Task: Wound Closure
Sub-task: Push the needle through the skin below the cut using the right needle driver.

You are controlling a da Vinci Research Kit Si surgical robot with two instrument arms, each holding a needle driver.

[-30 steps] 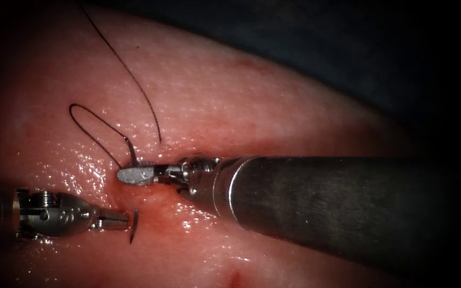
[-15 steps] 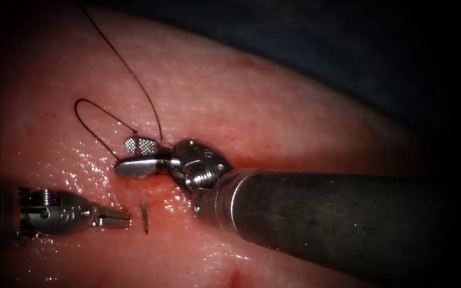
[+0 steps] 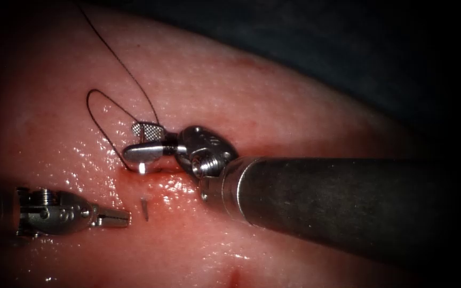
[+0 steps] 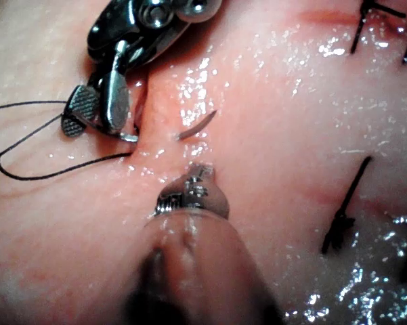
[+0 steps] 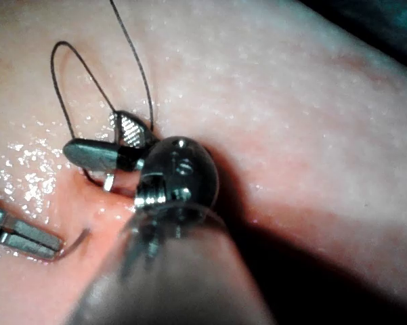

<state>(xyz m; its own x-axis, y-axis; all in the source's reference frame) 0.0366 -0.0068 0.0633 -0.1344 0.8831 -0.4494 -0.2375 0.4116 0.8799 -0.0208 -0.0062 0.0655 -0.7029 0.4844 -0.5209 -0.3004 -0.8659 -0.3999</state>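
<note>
a: where is the needle [image 3: 144, 208] right now?
b: in the tissue [image 3: 273, 117]. a short dark piece of it sticks out of the wet surface, just right of the left tool [image 3: 114, 217] and on the near side of the right tool [image 3: 144, 144]. the middle of its curve is buried, so i cannot say how deep it runs.
a: is either tool holding it?
b: no. the left tool's jaws look closed or nearly so, with nothing between them, the tips just beside the exposed piece and apart from it. the right tool's jaws are parted: the ribbed inner face of the far jaw shows, and the near jaw lies low on the tissue.
a: and the thread [image 3: 96, 114]?
b: it makes a loop on the tissue to the left of the right tool, and one strand runs away to the top of the endoscope view. both ends of the loop come in at the right tool's jaws; i cannot tell whether they touch it.
</note>
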